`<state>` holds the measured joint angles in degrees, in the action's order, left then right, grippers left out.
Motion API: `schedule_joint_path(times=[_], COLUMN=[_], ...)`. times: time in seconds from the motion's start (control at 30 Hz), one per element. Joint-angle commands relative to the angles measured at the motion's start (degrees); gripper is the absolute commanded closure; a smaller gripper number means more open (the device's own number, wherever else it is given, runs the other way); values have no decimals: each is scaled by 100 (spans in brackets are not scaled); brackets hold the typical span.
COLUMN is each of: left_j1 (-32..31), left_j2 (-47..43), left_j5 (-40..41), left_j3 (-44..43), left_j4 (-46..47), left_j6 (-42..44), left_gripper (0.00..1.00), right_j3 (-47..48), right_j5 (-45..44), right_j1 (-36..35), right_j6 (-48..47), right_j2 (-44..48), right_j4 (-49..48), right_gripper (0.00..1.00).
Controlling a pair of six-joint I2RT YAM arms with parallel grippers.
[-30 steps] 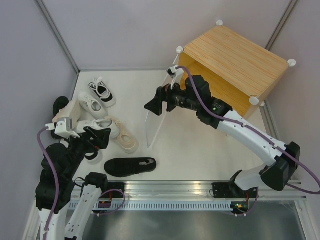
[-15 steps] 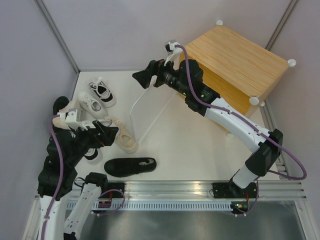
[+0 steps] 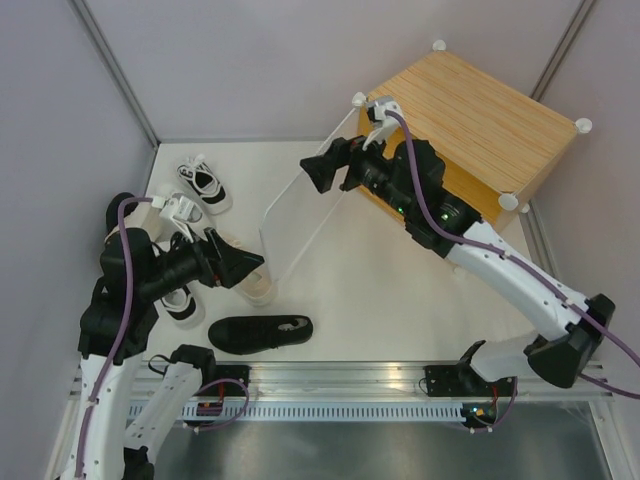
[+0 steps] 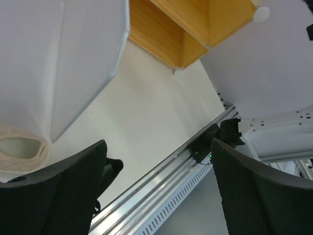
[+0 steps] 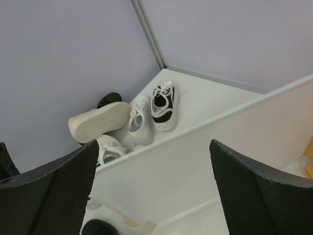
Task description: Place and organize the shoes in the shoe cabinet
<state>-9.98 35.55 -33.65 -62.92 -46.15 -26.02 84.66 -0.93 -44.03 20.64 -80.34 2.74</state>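
Observation:
The shoe cabinet stands at the back right, its frosted door panel swung open to the left. My right gripper is open and empty above the door's top edge; the door fills the space between its fingers. My left gripper is open and empty over a cream shoe, beside the door's free edge. A black shoe lies near the front. A white shoe with black trim, a white sneaker and another black shoe lie at the left wall.
A metal rail runs along the table's near edge and also shows in the left wrist view. Grey walls close the left and back. In the right wrist view an upturned cream sole lies among the shoe pile.
The door has swung further open to the left. My right gripper rose and drew back toward the cabinet. My left gripper reached right, over the cream shoe.

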Motion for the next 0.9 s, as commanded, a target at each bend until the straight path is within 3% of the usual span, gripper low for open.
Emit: schedule_joint_path(times=[0.0, 0.27, 0.53, 0.63, 0.87], left_j1=[13, -57, -1145, -1542, -1586], left_j2=[75, 400, 1110, 1366, 1515], left_j5=[-837, -406, 586, 1123, 3247], left_j3=[-11, 552, 623, 570, 334], left_j4=[747, 1785, 2453, 2471, 2295], left_j6=[-657, -1116, -1344, -1292, -722], left_gripper=[10, 6, 6, 6, 5], right_j3=[-607, -2357, -2964, -2965, -2999], right_j5=[-530, -1383, -1665, -1726, -1744], right_j1=[-18, -18, -18, -18, -18], right_j6=[-166, -25, 36, -8, -192], right_j2=[930, 3101, 4201, 4316, 4509], right_j4=[139, 331, 604, 815, 1017], right_gripper=[2, 2, 2, 2, 2])
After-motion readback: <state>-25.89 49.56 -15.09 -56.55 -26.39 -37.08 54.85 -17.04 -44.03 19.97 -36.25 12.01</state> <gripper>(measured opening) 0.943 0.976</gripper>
